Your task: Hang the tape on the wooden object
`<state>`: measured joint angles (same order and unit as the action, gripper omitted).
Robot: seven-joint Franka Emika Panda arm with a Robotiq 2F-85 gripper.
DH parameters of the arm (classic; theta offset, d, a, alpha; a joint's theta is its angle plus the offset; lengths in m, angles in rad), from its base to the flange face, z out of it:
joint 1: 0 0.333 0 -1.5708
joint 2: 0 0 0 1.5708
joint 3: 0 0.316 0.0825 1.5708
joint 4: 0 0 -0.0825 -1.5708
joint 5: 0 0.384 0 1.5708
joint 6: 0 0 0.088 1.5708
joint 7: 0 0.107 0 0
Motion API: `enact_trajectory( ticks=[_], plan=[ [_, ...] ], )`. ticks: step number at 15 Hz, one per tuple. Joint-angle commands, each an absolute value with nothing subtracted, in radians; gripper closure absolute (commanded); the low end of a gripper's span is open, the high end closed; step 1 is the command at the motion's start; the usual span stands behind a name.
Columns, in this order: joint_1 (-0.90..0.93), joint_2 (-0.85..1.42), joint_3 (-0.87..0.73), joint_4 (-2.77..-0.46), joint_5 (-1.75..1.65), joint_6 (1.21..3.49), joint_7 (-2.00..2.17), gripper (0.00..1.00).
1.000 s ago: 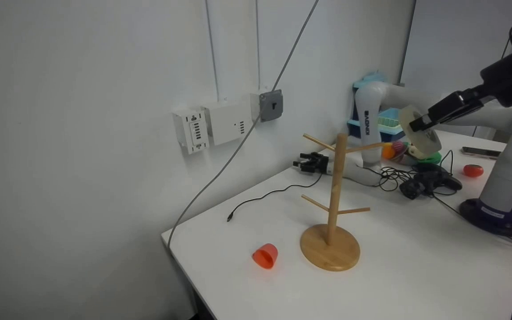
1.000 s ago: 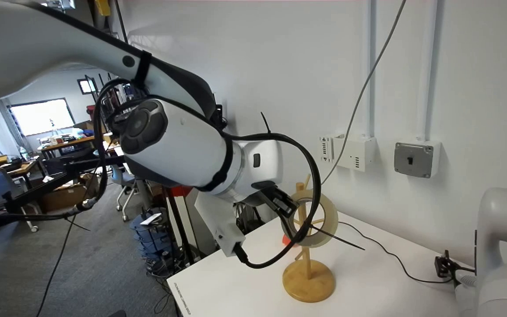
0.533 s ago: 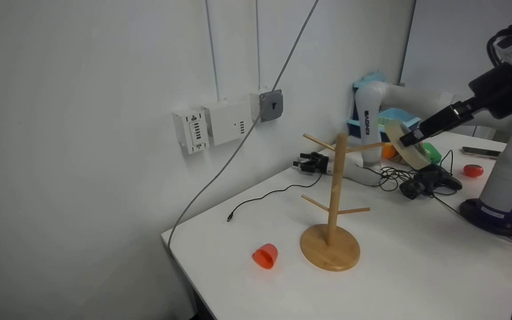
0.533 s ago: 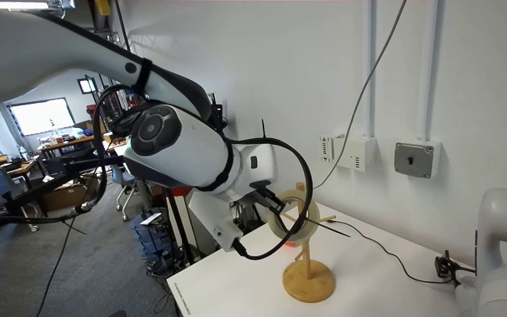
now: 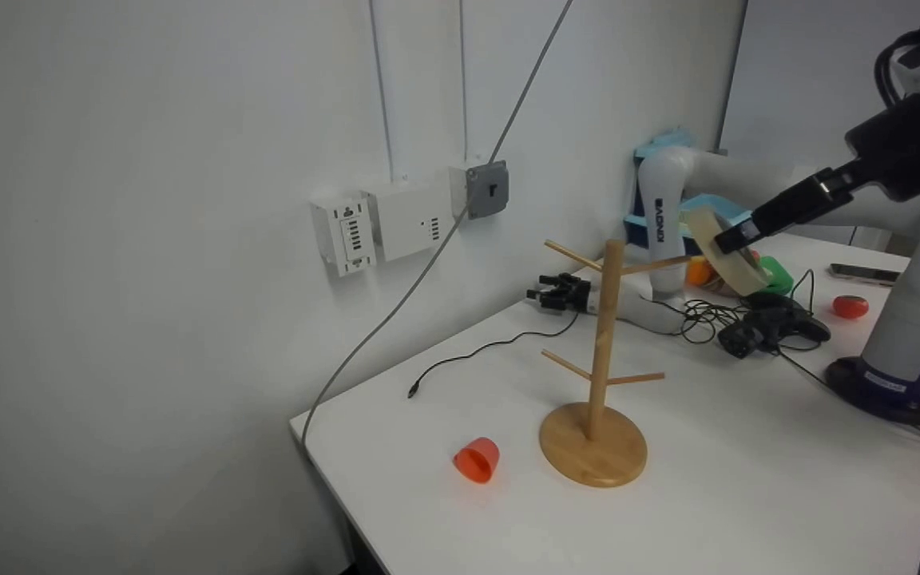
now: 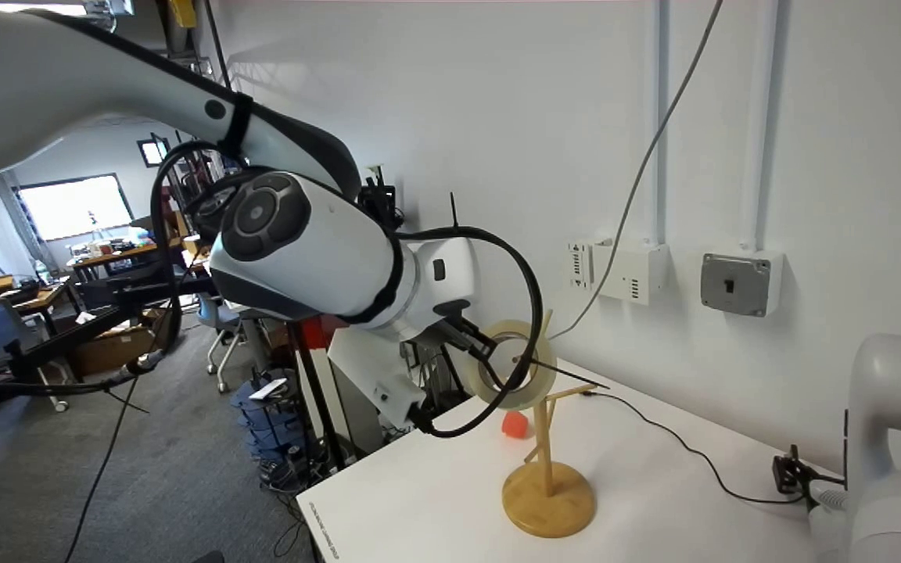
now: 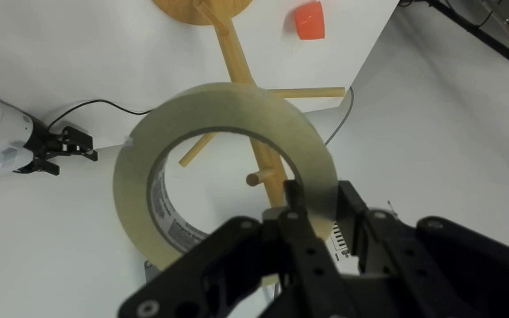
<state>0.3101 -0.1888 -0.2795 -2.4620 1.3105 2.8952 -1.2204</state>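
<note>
The tape, a pale beige ring (image 5: 739,275), is held in the air with its hole facing the wooden stand. My gripper (image 5: 735,237) is shut on one side of the ring, one finger inside the hole and one outside, as the wrist view shows (image 7: 316,194). The wooden stand (image 5: 604,335) stands upright on the table. In the wrist view the tape (image 7: 237,104) lies in front of the stand's post (image 7: 234,57). A peg tip (image 7: 254,178) pointing at the camera shows through the hole. In an exterior view the tape (image 6: 517,400) covers the post's top.
An orange-red cup (image 5: 477,460) lies on its side near the stand. A second arm's black gripper (image 5: 562,293) and a thin black cable (image 5: 492,345) lie by the wall. A black controller (image 5: 775,323) and a red round object (image 5: 850,307) sit farther right.
My gripper has carried the tape closer to the stand, first left and down, then slightly up. In an exterior view it has shifted left and up. The stand has not moved.
</note>
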Motion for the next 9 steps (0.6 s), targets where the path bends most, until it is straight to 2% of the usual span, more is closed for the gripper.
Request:
enact_trajectory(
  ticks=[1,6,8,9],
  plan=[
    [0.306,-0.231,-0.279,-2.488,1.276,2.867,-1.226,0.94],
    [0.309,-0.237,-0.279,-2.484,1.287,2.870,-1.246,0.94],
    [0.343,-0.143,-0.279,-2.416,1.410,2.887,-1.314,0.94],
    [0.348,-0.125,-0.276,-2.408,1.436,2.887,-1.327,0.57]
  ],
)
